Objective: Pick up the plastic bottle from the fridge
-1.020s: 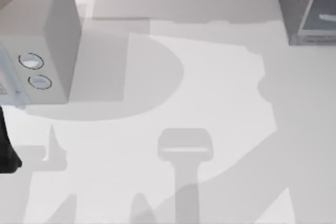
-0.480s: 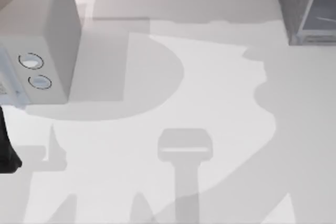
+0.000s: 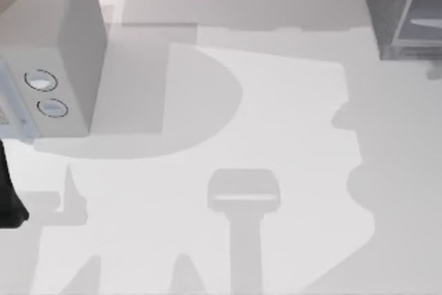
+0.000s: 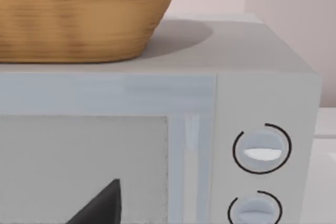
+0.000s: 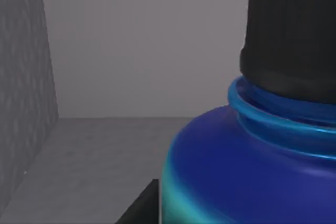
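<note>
The plastic bottle [image 5: 247, 171] is looming right up against the right wrist camera, standing upright inside the fridge [image 5: 26, 77], black cap [image 5: 291, 30] above its blue shoulder. It's looking light, smooth, probably slippery; gripping the body under the neck ring seems the wisest hold. Whether the right claw is spread or closed around it, I cannot tell. From above, the fridge [image 3: 397, 5] is sitting at the table's [image 3: 290, 136] far right corner. The left arm [image 3: 8, 198] is idling beside the microwave [image 4: 157, 129], basket [image 4: 79, 14] on top.
</note>
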### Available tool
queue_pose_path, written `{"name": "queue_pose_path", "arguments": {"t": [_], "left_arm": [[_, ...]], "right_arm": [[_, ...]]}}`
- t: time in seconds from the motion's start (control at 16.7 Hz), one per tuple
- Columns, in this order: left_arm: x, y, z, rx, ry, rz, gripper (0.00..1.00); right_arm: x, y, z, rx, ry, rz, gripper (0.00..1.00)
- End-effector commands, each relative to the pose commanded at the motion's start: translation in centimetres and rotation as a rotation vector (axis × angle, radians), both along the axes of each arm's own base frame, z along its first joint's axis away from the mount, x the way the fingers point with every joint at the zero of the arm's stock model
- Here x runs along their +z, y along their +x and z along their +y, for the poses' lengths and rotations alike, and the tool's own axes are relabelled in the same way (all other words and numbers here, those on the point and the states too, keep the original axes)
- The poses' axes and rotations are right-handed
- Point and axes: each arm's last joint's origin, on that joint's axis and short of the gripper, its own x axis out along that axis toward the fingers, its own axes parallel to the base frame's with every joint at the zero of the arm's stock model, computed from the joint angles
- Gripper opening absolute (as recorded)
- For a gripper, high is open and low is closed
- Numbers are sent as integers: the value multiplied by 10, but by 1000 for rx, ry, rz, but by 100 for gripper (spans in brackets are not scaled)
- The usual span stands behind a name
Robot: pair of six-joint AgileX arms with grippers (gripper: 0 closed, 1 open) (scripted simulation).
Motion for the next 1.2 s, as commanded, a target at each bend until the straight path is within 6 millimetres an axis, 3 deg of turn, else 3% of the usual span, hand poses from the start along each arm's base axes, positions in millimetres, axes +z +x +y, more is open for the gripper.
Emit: {"name": "queue_pose_path", "arguments": {"t": [0.42,0.66,0.9,1.08,1.2], "left_arm": [[0,0,0,0,0,0,100],[0,0,0,0,0,0,100],[0,0,0,0,0,0,100],[0,0,0,0,0,0,100],[0,0,0,0,0,0,100]], "right_arm": [[1,-4,3,6,1,0,0],[24,-21,15,5,-2,5,0],[65,-65,38,0,-8,-4,0],[91,-120,58,-2,-11,-24,0],[96,-161,70,-2,-10,-41,0]]}}
